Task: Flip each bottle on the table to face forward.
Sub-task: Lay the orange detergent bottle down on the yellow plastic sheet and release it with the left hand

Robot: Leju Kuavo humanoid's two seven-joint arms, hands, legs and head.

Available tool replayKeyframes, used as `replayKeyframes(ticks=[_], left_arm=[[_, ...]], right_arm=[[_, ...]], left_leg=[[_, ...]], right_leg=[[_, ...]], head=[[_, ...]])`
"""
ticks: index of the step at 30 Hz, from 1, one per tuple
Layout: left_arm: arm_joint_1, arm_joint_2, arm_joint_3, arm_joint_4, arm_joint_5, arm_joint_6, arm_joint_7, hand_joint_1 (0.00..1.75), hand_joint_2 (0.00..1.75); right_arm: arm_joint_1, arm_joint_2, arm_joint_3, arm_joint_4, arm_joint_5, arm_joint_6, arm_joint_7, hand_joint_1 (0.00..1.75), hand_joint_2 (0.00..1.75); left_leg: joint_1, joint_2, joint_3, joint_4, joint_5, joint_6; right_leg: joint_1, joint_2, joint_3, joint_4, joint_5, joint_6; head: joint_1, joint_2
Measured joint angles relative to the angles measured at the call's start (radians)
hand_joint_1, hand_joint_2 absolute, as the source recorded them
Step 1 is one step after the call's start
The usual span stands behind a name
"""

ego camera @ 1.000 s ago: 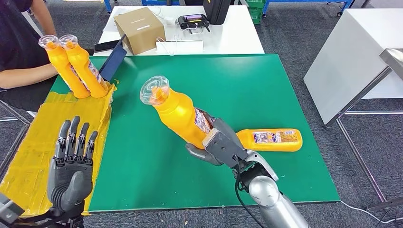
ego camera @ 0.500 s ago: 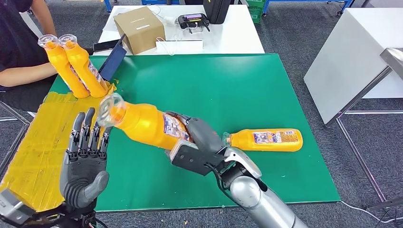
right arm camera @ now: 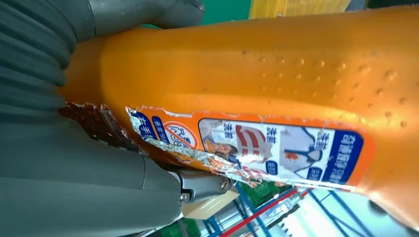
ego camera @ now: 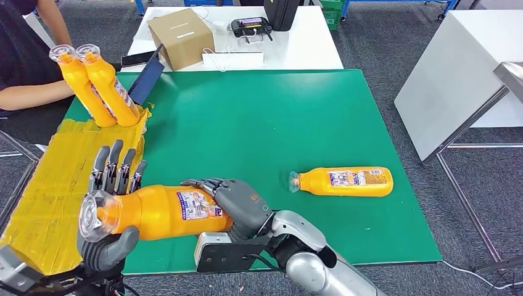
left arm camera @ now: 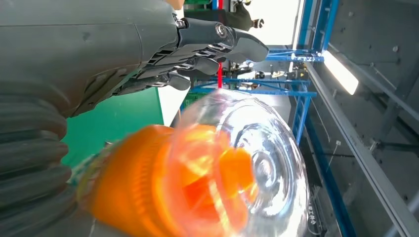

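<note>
1. Green table [ego camera: 308, 111] carried one orange bottle [ego camera: 345, 182] lying flat, well apart from both hands.
2. Right hand [ego camera: 237, 200] gripped another bottle [ego camera: 160, 211] sideways near the table's front edge.
3. Left hand [ego camera: 111, 203] stood spread behind its clear cap [left arm camera: 247, 168], holding nothing.
4. Right wrist view showed its torn label [right arm camera: 247, 148]; the writing was unreadable.

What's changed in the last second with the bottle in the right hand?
The right hand swung the held bottle down and toward the robot's left, from cap-up to lying level; its capped end now sits in the left hand, which rose to meet it. The lying bottle and the two standing bottles stayed put.
</note>
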Motion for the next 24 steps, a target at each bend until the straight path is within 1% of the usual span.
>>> replayKeyframes(ticks=[1, 3, 4, 5, 24], left_arm=[[0.000, 0.000, 0.000, 0.000, 0.002, 0.000, 0.002, 0.51, 1.75], [0.002, 0.000, 0.000, 0.000, 0.003, -0.001, 0.004, 1.39, 1.75], [0.003, 0.000, 0.000, 0.000, 0.004, -0.001, 0.006, 1.70, 1.75], [0.004, 0.000, 0.000, 0.000, 0.005, -0.001, 0.007, 1.75, 1.75], [0.024, 0.002, -0.005, 0.008, 0.012, -0.004, 0.011, 1.75, 1.75]], right_arm=[[0.004, 0.002, 0.004, 0.000, 0.004, 0.003, -0.003, 1.75, 1.75], [0.013, 0.003, 0.009, 0.001, 0.008, 0.007, -0.006, 1.75, 1.75], [0.016, 0.003, 0.011, 0.003, 0.010, 0.008, -0.007, 1.75, 1.75], [0.019, 0.003, 0.012, 0.005, 0.010, 0.009, -0.009, 1.75, 1.75], [0.060, 0.003, 0.013, 0.050, 0.004, 0.013, -0.029, 1.75, 1.75]], left_leg=[[0.000, 0.000, 0.000, 0.000, 0.000, 0.000], [0.000, 0.000, 0.000, 0.000, 0.000, 0.000], [0.000, 0.000, 0.000, 0.000, 0.000, 0.000], [0.000, 0.000, 0.000, 0.000, 0.000, 0.000], [0.000, 0.000, 0.000, 0.000, 0.000, 0.000]], right_leg=[[0.000, 0.000, 0.000, 0.000, 0.000, 0.000], [0.000, 0.000, 0.000, 0.000, 0.000, 0.000], [0.000, 0.000, 0.000, 0.000, 0.000, 0.000], [0.000, 0.000, 0.000, 0.000, 0.000, 0.000], [0.000, 0.000, -0.001, 0.000, 0.000, 0.000]], head=[[0.000, 0.000], [0.000, 0.000], [0.000, 0.000], [0.000, 0.000], [0.000, 0.000]])
